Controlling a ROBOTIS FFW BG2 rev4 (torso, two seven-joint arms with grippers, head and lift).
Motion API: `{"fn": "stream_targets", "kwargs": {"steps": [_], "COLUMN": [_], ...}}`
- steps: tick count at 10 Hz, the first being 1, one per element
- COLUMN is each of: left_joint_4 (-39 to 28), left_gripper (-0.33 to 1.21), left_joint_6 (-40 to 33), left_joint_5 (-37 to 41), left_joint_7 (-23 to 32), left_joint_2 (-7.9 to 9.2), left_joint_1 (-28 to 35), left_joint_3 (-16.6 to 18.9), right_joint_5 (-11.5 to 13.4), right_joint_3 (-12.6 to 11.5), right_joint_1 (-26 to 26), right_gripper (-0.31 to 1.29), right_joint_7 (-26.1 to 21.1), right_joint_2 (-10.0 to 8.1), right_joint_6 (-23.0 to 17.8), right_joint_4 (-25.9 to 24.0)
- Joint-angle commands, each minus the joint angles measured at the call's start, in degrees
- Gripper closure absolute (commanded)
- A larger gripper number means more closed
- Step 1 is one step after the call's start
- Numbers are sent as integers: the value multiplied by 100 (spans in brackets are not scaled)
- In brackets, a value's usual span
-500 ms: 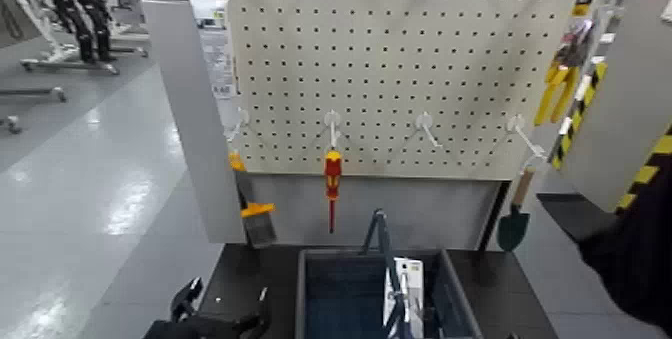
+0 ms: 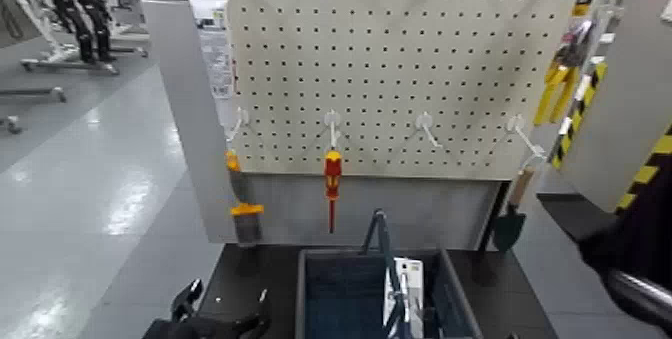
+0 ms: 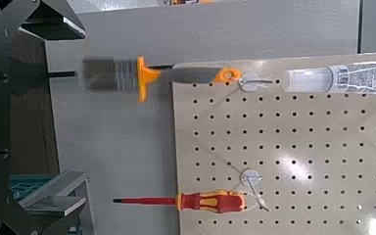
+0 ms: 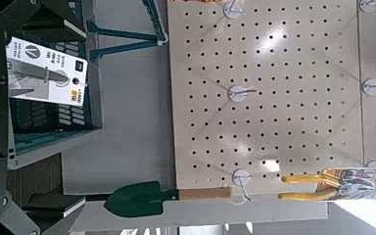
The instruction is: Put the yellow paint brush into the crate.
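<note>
Swung a little to left since earlier, with yellow paint brush (image 2: 247, 225) now almost straight on the pegboard's (image 2: 350, 73) left hook.
Hanging above the far left corner of worktop (image 2: 250, 268), outside the crate (image 2: 312, 293). Near the worktop's left edge, holding left pincer (image 2: 226, 295) spread, apart from brush; keeping right pincer (image 4: 61, 113) also spread, near the worktop's right side.

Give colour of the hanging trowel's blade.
Dark green blade; shows best in the right wrist view.
</note>
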Motion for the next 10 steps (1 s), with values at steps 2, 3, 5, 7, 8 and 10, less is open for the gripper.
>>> {"fn": "stream_targets", "kwargs": {"steps": [2, 3, 5, 7, 8, 10], "left_joint_4": [0, 0, 0, 0, 9, 70], "left_gripper": [11, 11, 11, 11, 11, 11], "left_joint_6": [298, 544, 948, 1185, 1343, 1607], "left_joint_5": [318, 485, 564, 652, 757, 784], "left_joint_7": [-599, -1118, -1926, -2322, -2550, -2876], "left_joint_2": [-26, -70, -132, -132, -132, 79], "left_joint_1": [-117, -205, -433, -627, -750, -1031], "left_joint_3": [346, 610, 1084, 1375, 1533, 1585], "right_joint_5": [2, -7, -16, -34, -34, -42], "right_joint_3": [9, 18, 18, 18, 18, 27], "right_joint_1": [-9, -9, -9, -9, -9, -9], "right_gripper": [13, 13, 13, 13, 13, 13], "right_joint_7": [0, 8, 8, 8, 17, 26], "right_joint_2": [0, 0, 0, 0, 0, 0], "right_joint_6": [41, 41, 50, 59, 67, 76], "right_joint_4": [-9, -9, -9, -9, -9, -9]}}
